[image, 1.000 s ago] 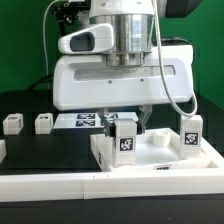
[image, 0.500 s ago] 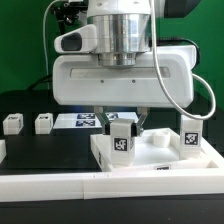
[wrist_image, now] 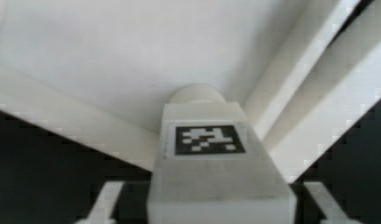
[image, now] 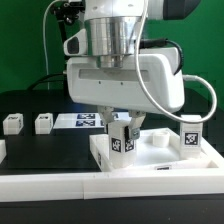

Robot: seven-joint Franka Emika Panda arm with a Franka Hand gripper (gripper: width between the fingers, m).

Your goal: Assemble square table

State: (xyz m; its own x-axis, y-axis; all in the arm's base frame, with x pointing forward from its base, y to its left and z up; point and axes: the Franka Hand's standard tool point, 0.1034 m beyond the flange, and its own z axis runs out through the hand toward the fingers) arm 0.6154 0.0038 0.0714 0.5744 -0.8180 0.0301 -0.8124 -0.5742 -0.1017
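**Wrist just swung round, looks like leg two is getting screwed in**

Your gripper (image: 122,127) is clamped on the held leg (image: 122,141), with fingers (wrist_image: 322,206) hugging both its sides. Compared with a moment ago the whole hand is twisted round, and the leg has turned with it. It's upright on the table top (image: 160,161), at the near corner on the exterior view's left. I'd read that as threading it in. A standing leg (image: 189,134) is at the other near corner. Two loose legs (image: 12,123) wait further left.
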